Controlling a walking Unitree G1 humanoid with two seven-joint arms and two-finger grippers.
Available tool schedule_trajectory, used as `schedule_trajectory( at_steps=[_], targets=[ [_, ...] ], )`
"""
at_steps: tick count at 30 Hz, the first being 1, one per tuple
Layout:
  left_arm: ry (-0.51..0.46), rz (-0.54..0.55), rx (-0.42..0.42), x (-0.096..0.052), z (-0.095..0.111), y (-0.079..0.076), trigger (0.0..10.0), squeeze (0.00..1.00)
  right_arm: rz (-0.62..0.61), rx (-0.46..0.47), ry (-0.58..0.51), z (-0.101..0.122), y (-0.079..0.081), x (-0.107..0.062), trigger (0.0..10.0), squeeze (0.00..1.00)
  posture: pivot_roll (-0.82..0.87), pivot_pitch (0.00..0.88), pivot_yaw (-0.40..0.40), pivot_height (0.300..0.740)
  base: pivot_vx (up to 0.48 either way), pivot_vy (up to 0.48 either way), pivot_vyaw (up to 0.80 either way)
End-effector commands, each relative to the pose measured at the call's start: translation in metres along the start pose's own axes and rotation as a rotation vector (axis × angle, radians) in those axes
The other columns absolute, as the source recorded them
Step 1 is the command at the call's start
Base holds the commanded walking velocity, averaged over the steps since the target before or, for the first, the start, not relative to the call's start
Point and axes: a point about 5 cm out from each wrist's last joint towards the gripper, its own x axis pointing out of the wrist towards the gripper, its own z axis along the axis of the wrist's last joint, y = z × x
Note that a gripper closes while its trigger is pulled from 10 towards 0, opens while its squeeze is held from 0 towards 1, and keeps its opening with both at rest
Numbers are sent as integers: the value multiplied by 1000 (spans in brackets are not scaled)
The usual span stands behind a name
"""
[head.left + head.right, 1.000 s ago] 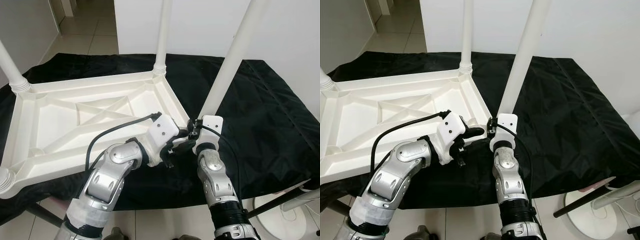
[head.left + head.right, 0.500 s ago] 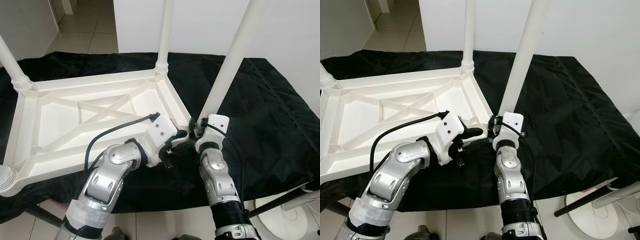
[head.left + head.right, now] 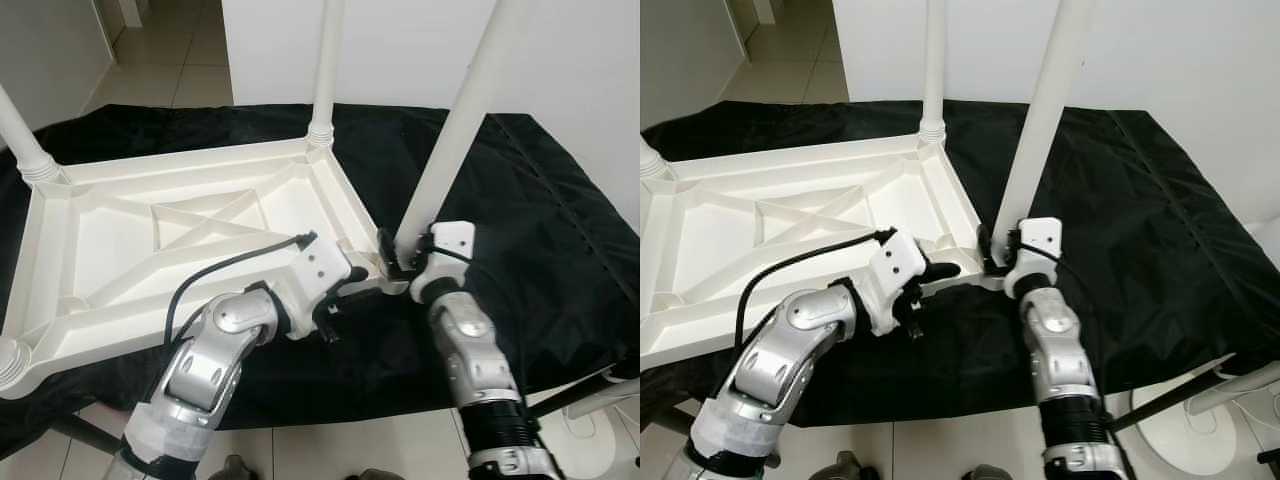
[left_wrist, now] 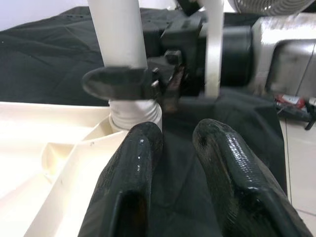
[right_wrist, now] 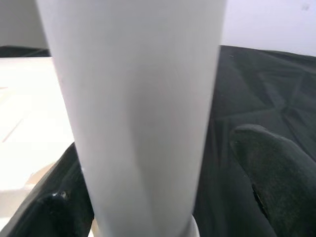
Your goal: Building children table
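Note:
The white plastic children's table [image 3: 150, 225] lies upside down on a black cloth. A long white leg [image 3: 450, 140] stands in its near right corner socket. My right gripper [image 3: 400, 262] sits around the base of that leg. In the right wrist view the leg [image 5: 138, 98] stands between the fingers: one finger lies against it and a thin gap shows at the other finger [image 5: 266, 173]. My left gripper [image 4: 180, 131] hovers over the cloth just beside the same corner, fingers a little apart with nothing between them.
Other legs stand at the far right corner [image 3: 325, 70] and the far left corner [image 3: 20, 130]. The black cloth [image 3: 530, 200] covers the work surface and drops off at the near edge. A white stand base [image 3: 600, 410] sits on the tiled floor at the right.
My right forearm has swung to the right around the leg's base, so the wrist now meets the leg from the right. The left gripper has dropped slightly and stays by the corner.

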Motion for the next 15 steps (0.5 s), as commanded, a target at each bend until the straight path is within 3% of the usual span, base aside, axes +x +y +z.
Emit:
schedule_trajectory(
  at_steps=[1,3,4,5,7,15],
  targets=[
    [3,20,6,0,0,-2,10000,0,66,2,16,-4,2,0,10000,0,-101,0,0,740,0,0,0],
    [3,20,6,0,0,-2,10000,0,66,2,16,-4,2,0,10000,0,-101,0,0,740,0,0,0],
    [3,22,14,2,0,0,10000,0,197,-40,39,-5,0,4,10000,0,-112,0,17,740,0,0,0],
    [3,22,14,2,0,0,10000,0,197,-40,39,-5,0,4,10000,0,-112,0,17,740,0,0,0],
    [-2,31,24,4,3,4,10000,0,376,-110,93,-10,-3,13,10000,0,-116,0,24,740,0,0,0],
    [-11,38,33,7,6,6,10000,0,473,-179,151,-12,-6,27,10000,0,-100,0,26,740,0,0,0]
  ],
)
